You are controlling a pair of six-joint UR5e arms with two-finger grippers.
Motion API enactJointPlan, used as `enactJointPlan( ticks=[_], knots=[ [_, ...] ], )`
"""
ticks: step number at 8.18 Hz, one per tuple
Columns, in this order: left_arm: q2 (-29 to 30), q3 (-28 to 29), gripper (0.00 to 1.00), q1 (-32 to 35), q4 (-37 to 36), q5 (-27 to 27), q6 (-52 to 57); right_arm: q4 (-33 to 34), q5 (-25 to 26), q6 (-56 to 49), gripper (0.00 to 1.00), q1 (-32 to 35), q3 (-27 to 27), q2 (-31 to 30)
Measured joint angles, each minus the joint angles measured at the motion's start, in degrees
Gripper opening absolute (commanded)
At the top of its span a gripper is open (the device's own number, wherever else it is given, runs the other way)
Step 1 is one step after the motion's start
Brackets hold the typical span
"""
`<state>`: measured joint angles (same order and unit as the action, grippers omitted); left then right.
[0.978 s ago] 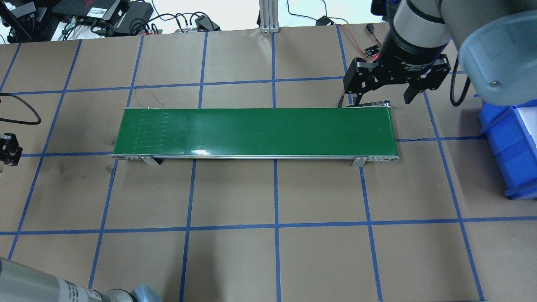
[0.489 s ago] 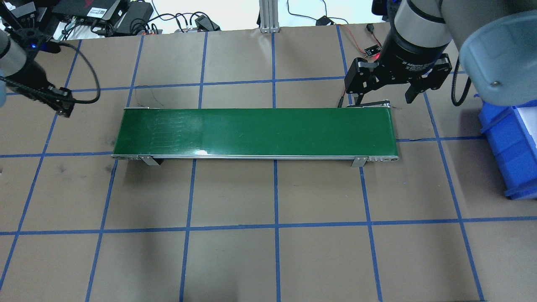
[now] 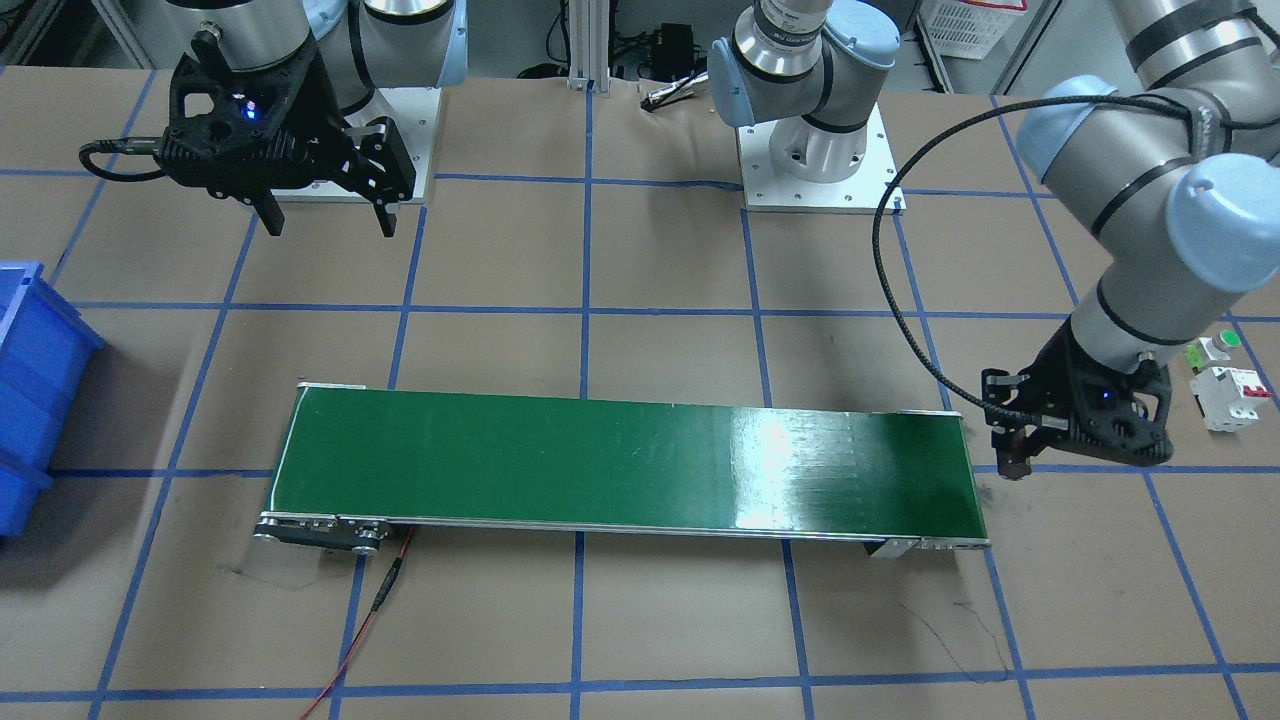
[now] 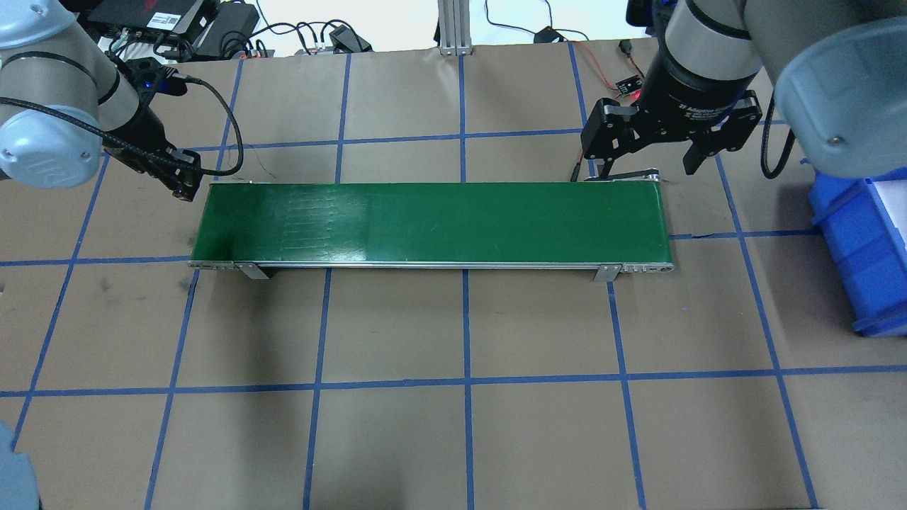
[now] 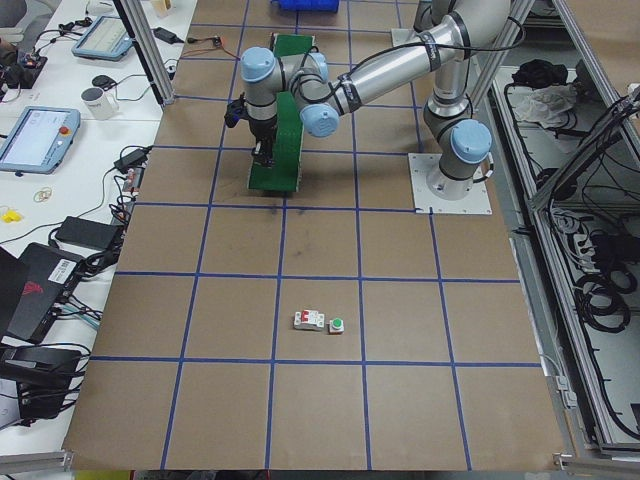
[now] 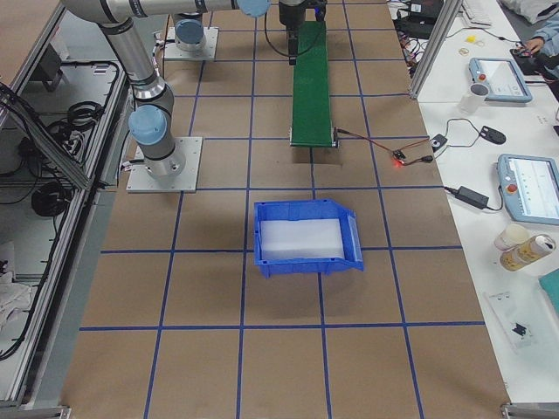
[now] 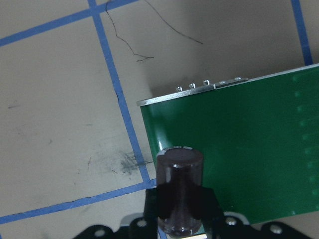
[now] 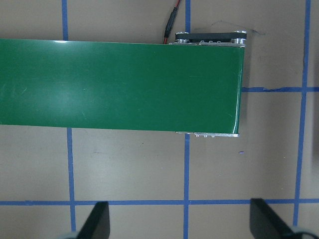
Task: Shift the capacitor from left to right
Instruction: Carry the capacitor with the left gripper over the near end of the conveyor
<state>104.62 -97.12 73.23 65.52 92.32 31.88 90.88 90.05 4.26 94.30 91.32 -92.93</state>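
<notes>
The capacitor [image 7: 179, 191], a glossy dark maroon stub, stands upright between the fingers of my left gripper [image 7: 180, 219], which is shut on it. In the overhead view the left gripper [image 4: 186, 188] hangs just off the far left corner of the green conveyor belt [image 4: 432, 223]. From the front the capacitor [image 3: 1008, 467] shows as a dark tip under the gripper, beside the belt's end [image 3: 950, 470]. My right gripper [image 4: 645, 166] is open and empty, above the belt's far right end; its fingers [image 8: 97, 221] frame bare table.
A blue bin [image 4: 868, 248] stands right of the belt, with a white liner [image 6: 301, 237]. A white breaker [image 3: 1235, 395] and a green-topped button [image 3: 1215, 347] lie on the table at my left. A red wire [image 3: 370, 610] leaves the belt's right end.
My left arm has swung in from the table's left edge to the belt's far left corner. The right arm has stayed put, open.
</notes>
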Motion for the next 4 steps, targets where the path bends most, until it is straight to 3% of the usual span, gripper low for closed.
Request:
enactJointPlan(
  ticks=[4],
  knots=[
    [4.49,-0.12,0.0,0.16,0.09,-0.05,-4.31,0.0,0.27,-0.04,1.0,0.0,0.0,0.03]
  ],
)
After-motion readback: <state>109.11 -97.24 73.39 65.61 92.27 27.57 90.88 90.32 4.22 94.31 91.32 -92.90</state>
